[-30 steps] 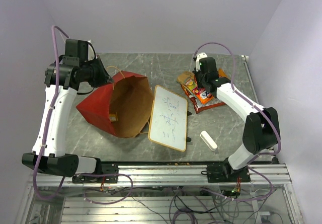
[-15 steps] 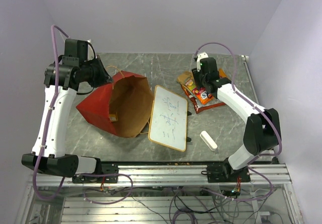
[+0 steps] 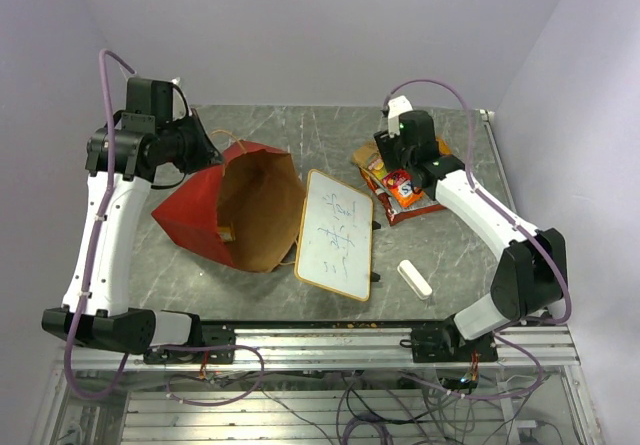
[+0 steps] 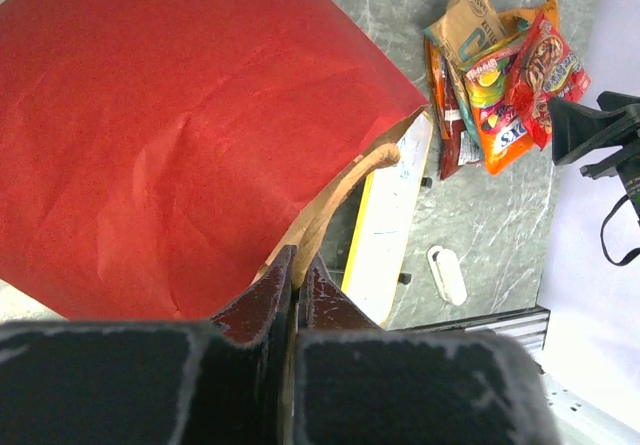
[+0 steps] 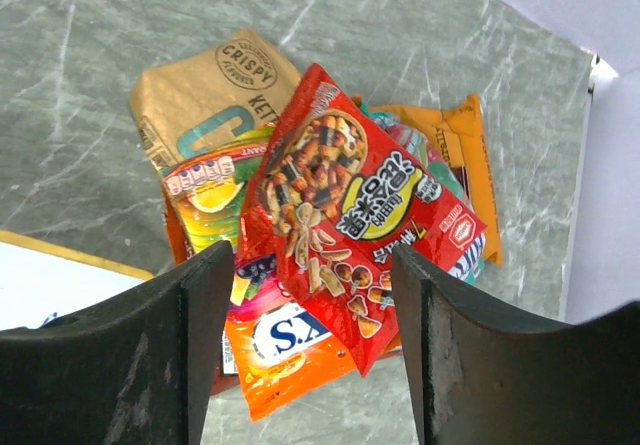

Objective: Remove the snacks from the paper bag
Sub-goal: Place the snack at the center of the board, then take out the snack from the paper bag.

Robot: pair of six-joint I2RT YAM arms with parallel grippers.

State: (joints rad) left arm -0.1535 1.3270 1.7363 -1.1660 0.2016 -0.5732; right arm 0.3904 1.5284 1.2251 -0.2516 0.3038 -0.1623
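paper bag [image 3: 235,210]: one, red outside, kraft inside, lying on its side at the left of the surface [image 3: 280,130], mouth open toward the right. left gripper [image 4: 298,265]: closed tight on the bag's brown handle, holding the mouth up. right gripper [image 5: 310,265]: spread wide, holding nothing, hovering directly over the snack pile [image 3: 400,185] at the far right of the surface, well apart from the bag. pile contents, counted from the right wrist view: one red packet [image 5: 350,205] on top; one tan packet [image 5: 210,90] at the far side; one packet, yellow-green citrus at one end and orange at the near end; one plain orange packet [image 5: 460,145] toward the wall; one teal sliver [image 5: 455,260] showing under the red. five at least; they overlap, so more may be hidden beneath. inside the bag: one small orange-brown item [image 3: 225,232] visible against the kraft lining, low on the left wall; too small to tell which kind of snack. progress, as a judgement: most of the job looks done, with the bulk of the snacks out and heaped; at least that one item is left to fetch, and the deeper end of the bag cannot be seen. other items: one wood-framed whiteboard [image 3: 335,233], just beside the bag's mouth, between bag and pile; one white eraser [image 3: 414,278], alone near the front right.
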